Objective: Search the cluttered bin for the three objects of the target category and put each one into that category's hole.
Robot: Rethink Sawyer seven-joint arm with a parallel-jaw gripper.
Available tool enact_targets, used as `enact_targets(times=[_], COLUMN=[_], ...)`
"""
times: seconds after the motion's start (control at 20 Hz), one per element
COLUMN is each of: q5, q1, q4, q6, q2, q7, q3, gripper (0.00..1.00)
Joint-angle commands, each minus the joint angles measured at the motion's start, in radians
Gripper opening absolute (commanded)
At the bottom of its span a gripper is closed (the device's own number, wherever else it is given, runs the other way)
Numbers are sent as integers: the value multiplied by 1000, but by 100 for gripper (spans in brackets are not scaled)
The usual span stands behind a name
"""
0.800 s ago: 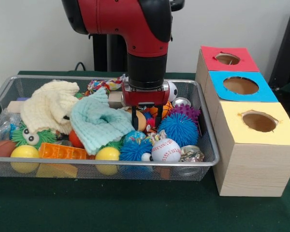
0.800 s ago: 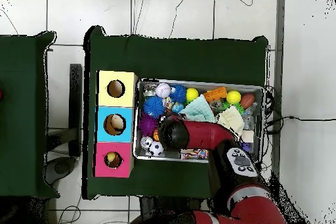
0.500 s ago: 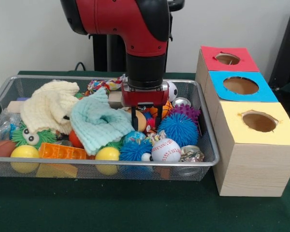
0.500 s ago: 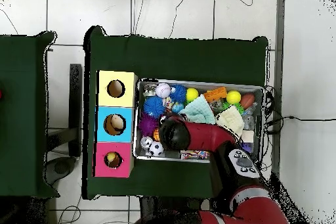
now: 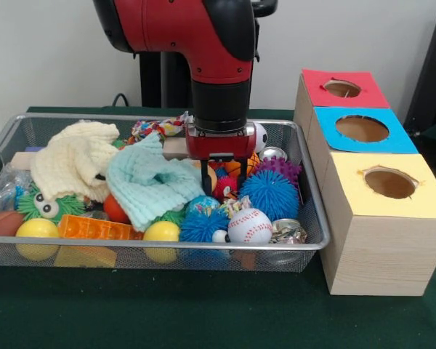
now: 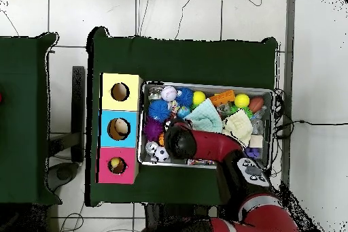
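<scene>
My gripper (image 5: pixel 224 182) hangs open inside the wire bin (image 5: pixel 167 246), its fingers (image 5: pixel 206 182) straddling a small red ball (image 5: pixel 226 184) among the clutter. An orange ball (image 5: pixel 213 177) sits at the left finger and a mini basketball (image 5: pixel 240 166) just behind. A blue spiky ball (image 5: pixel 269 195), a purple spiky ball (image 5: pixel 281 169) and a baseball (image 5: pixel 249 225) lie to the right and front. Three hole boxes stand beside the bin: red (image 5: pixel 343 89), blue (image 5: pixel 362 129) and yellow (image 5: pixel 389 183). In the overhead view the arm (image 6: pixel 182 141) hides the gripper.
A teal cloth (image 5: pixel 149 183) and a cream cloth (image 5: pixel 73 160) cover the bin's left half. Yellow balls (image 5: pixel 161 233), an orange block (image 5: pixel 93 227), a green spiky toy with eyes (image 5: pixel 47 206), a soccer ball (image 5: pixel 259 137) and a crushed can (image 5: pixel 287 231) fill the rest.
The gripper has barely moved, and its fingers still straddle the small red ball. It stays open.
</scene>
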Motion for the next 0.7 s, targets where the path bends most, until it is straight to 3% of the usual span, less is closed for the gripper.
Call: enact_targets(times=[0.05,0.45,0.7], q5=[101,116,64], q1=[42,45,8], q4=[34,17,4], q6=[72,56,-136], q2=[8,30,146], q7=[215,193,195], q3=[89,69,85], gripper=[100,100,100])
